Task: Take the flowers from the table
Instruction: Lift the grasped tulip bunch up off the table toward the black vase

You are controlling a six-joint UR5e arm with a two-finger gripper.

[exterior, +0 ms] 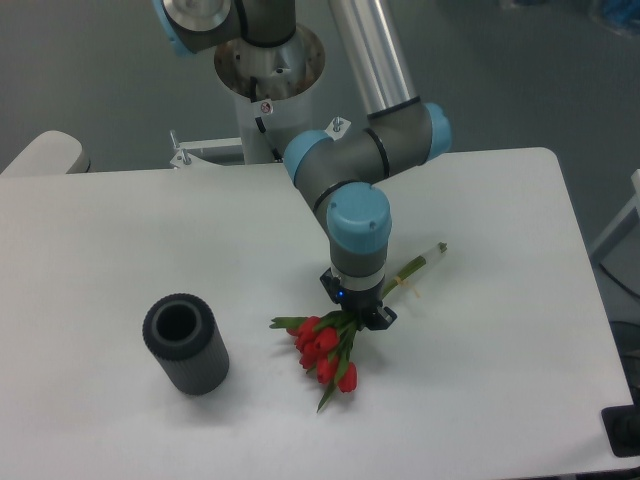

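The flowers (325, 350), a small bunch of red tulips with green stems and leaves, lie on the white table (100, 250) right of centre, blooms toward the front left and stem ends (425, 258) toward the back right. My gripper (362, 318) points straight down over the stems just behind the blooms, its fingers low at the stems. The wrist hides the fingertips, so I cannot tell whether they are open or closed on the stems.
A dark grey ribbed cylinder (185, 345) stands upright at the front left of the table, open end up. The arm's base (268, 70) stands at the back edge. The table's right edge (580, 250) is well away from the stem ends.
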